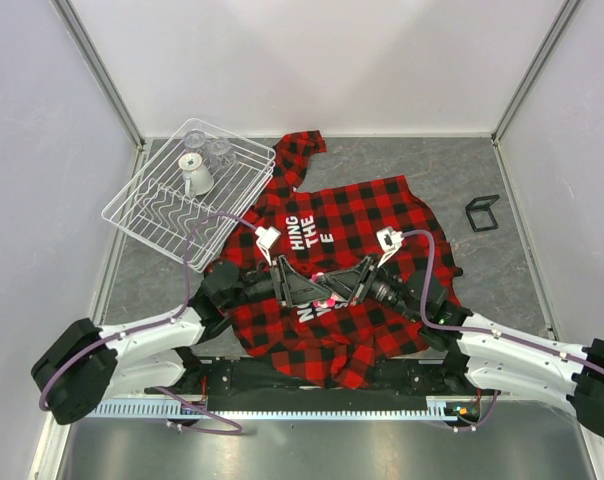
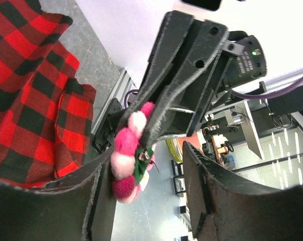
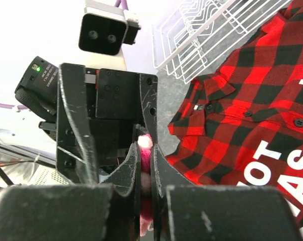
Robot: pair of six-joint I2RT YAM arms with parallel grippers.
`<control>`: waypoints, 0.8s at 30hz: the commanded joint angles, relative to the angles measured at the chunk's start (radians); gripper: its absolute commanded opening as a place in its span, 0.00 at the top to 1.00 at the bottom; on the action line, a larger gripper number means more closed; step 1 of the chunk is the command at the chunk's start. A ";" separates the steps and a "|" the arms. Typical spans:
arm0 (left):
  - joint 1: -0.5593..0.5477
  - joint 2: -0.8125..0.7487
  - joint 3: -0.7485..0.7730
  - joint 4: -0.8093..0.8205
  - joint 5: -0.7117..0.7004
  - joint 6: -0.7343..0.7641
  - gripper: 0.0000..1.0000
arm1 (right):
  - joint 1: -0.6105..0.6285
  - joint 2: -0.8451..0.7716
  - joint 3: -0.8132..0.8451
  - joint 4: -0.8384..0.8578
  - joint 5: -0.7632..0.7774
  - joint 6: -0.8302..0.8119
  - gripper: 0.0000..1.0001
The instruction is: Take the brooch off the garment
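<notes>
Over the garment (image 1: 382,215), left gripper (image 1: 310,290): jaws parted, nothing gripped;
brooch (image 2: 125,163): held clear of the garment, between the 2 grippers;
right gripper (image 3: 145,160): clamped on brooch;
step: removal seemingly done;
next: brooch to be handed over to left gripper.

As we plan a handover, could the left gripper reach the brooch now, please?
Likely yes: the brooch sits inside the open left gripper, though the right gripper, shut on it, crowds in.

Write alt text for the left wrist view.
The right end effector, shut, pinches the pink flower brooch in the gap of the open left end effector. The red-and-black plaid garment lies on the grey table at left.
</notes>
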 commanded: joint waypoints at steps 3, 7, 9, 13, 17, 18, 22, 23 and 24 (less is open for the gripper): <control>0.003 -0.157 -0.027 -0.039 -0.019 0.074 0.36 | 0.006 -0.073 -0.041 0.053 0.062 0.098 1.00; 0.006 -0.269 -0.096 -0.050 -0.063 0.056 0.29 | 0.006 -0.082 -0.046 0.050 0.086 0.122 1.00; 0.006 -0.325 -0.131 -0.060 -0.088 0.048 0.28 | 0.006 -0.085 -0.055 0.070 0.085 0.136 1.00; 0.008 -0.364 -0.142 -0.113 -0.138 0.051 0.30 | 0.006 -0.087 -0.058 0.097 0.078 0.167 1.00; 0.008 -0.343 -0.127 -0.114 -0.134 0.053 0.31 | 0.006 -0.085 -0.064 0.153 0.071 0.220 1.00; 0.008 -0.333 -0.125 -0.111 -0.131 0.054 0.31 | 0.006 -0.082 -0.064 0.160 0.071 0.226 1.00; 0.011 -0.288 -0.118 -0.065 -0.120 0.040 0.30 | 0.007 -0.070 -0.061 0.183 0.039 0.246 1.00; 0.011 -0.278 -0.115 -0.030 -0.117 0.034 0.30 | 0.006 -0.064 -0.061 0.186 0.036 0.249 1.00; 0.012 -0.269 -0.110 -0.019 -0.106 0.031 0.32 | 0.006 -0.061 -0.062 0.190 0.034 0.253 1.00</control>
